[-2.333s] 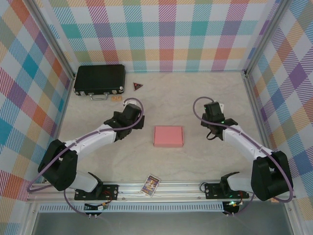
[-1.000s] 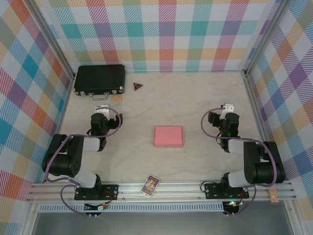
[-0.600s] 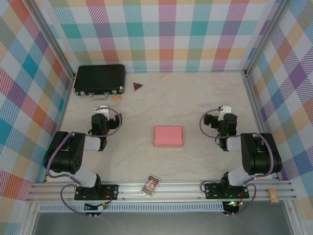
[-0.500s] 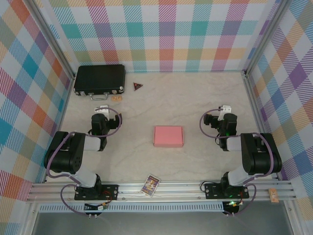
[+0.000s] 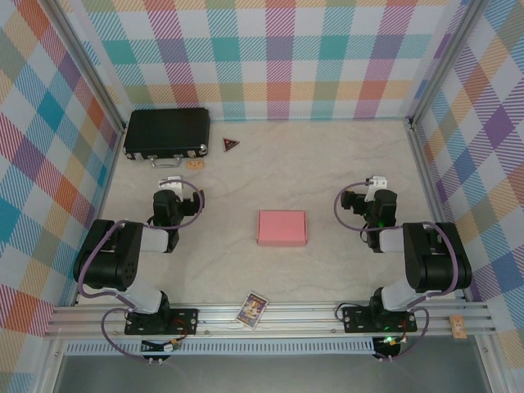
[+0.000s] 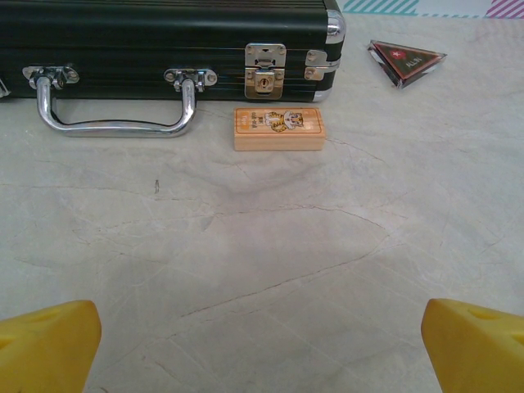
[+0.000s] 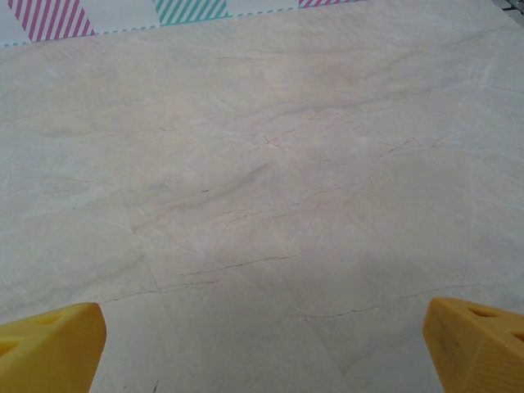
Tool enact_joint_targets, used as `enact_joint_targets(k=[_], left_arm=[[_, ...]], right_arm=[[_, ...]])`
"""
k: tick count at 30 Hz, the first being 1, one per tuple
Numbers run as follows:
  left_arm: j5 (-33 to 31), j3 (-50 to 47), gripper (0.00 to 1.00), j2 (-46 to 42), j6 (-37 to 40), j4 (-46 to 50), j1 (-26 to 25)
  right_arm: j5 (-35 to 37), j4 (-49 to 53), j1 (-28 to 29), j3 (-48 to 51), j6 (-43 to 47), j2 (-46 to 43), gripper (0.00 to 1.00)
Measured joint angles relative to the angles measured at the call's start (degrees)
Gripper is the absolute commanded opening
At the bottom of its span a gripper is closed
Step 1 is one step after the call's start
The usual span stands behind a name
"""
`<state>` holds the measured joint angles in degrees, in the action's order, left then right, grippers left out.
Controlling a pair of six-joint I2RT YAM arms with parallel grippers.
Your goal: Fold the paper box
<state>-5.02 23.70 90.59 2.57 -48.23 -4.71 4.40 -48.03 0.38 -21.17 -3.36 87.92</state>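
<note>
The paper box (image 5: 282, 228) is a small pink rectangular box lying closed in the middle of the table. My left gripper (image 5: 169, 184) is folded back at the left, well away from the box, and stands open over bare table (image 6: 270, 270) with yellow fingertips (image 6: 45, 340) at the frame's lower corners. My right gripper (image 5: 377, 182) is folded back at the right, also apart from the box. It is open too, with nothing between its yellow fingertips (image 7: 475, 340).
A black hard case (image 5: 166, 133) with metal latches lies at the back left, with a small wooden tile (image 6: 278, 128) before it and a dark triangular piece (image 5: 232, 145) to its right. A picture card (image 5: 253, 309) rests on the front rail.
Both arms have pulled back from the box to folded poses at the sides. The right gripper's jaws have opened wider. The box has not moved.
</note>
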Motion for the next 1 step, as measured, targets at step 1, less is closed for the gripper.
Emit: enact_joint_targets(k=[1], left_arm=[[0.00,0.00,1.00,0.00,0.00,0.02,0.00]], right_arm=[[0.00,0.00,0.00,0.00,0.00,0.00,0.99]])
